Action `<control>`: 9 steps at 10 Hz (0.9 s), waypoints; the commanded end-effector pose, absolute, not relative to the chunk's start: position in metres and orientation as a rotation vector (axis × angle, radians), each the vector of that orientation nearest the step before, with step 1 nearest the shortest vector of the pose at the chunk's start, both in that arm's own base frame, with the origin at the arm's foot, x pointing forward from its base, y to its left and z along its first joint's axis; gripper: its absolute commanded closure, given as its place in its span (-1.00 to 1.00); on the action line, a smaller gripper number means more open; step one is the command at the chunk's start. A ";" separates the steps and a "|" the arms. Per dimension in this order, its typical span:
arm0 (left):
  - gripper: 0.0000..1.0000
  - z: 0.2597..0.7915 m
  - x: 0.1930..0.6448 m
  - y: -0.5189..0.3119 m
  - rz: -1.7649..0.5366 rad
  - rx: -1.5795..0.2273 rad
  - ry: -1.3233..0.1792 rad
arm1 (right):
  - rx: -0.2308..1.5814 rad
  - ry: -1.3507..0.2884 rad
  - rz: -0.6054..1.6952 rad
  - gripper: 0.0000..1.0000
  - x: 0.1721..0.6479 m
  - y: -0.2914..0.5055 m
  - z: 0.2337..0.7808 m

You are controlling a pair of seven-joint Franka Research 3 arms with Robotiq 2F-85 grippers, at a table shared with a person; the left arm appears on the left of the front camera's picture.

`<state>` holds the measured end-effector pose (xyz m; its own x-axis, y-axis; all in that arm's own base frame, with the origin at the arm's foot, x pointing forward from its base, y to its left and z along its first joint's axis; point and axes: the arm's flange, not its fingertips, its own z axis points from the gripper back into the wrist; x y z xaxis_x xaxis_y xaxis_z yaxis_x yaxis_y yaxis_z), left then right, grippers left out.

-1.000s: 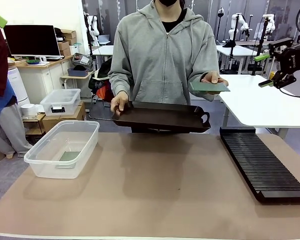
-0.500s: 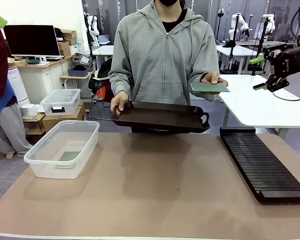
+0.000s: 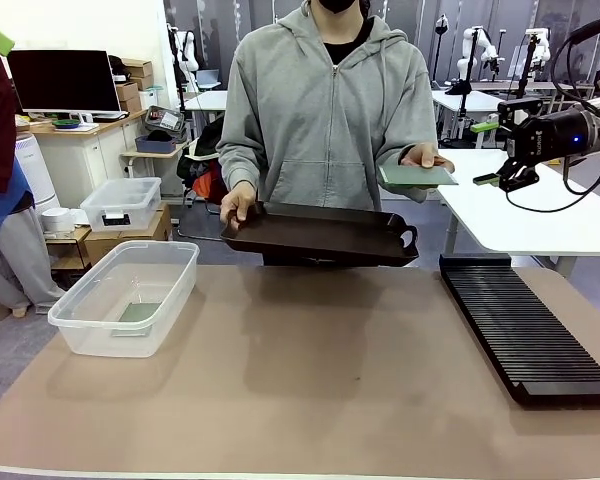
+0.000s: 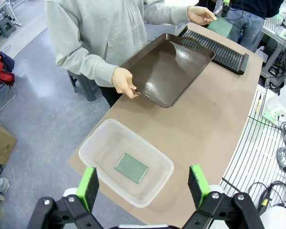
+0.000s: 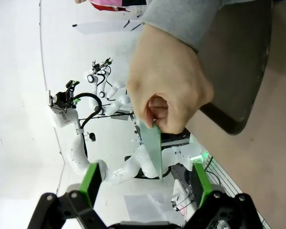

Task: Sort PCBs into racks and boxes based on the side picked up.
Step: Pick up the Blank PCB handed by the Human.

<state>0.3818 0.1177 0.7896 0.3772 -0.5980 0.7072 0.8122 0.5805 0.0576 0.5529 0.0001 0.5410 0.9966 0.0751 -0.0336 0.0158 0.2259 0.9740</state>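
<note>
We see the right gripper [image 3: 486, 153] level, jaws wide, near the board [image 3: 418, 175] in the person's hand [image 3: 427, 155]; the left gripper [image 4: 144, 177] (likewise spread) hangs over the tub [image 3: 92, 335] holding another board [image 3: 140, 312] on the tan table [image 3: 310, 380].

No legible text, labels, brands or numbers, any print on the thin green rectangular circuit board [image 3: 418, 175] too small to read, flat black monitor screen [image 3: 64, 80] dark — no characters

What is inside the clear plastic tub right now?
The clear translucent rectangular plastic tub holds one thin green rectangular circuit board, lying flat on its bottom. Nothing else shows inside. The board's underside is hidden.
</note>
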 end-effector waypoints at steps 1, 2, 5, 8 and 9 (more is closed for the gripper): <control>-1.00 0.788 0.379 0.117 -0.926 -0.328 -0.753 | 1.394 0.045 0.082 -1.00 0.552 0.009 0.533; -1.00 0.788 0.379 0.117 -0.926 -0.328 -0.753 | 1.401 0.046 0.102 -1.00 0.552 0.014 0.531; -1.00 0.788 0.379 0.117 -0.926 -0.328 -0.753 | 1.425 0.046 0.154 -1.00 0.551 0.032 0.526; -1.00 0.788 0.379 0.117 -0.926 -0.328 -0.753 | 1.443 0.037 0.201 -1.00 0.551 0.046 0.521; -1.00 0.788 0.379 0.117 -0.926 -0.328 -0.753 | 1.433 0.024 0.255 -0.22 0.549 0.046 0.521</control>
<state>0.3818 0.1177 0.7896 0.3772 -0.5980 0.7072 0.8122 0.5805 0.0576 0.5507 0.0442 0.5249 0.9813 0.1705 0.0898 -0.1151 0.1448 0.9827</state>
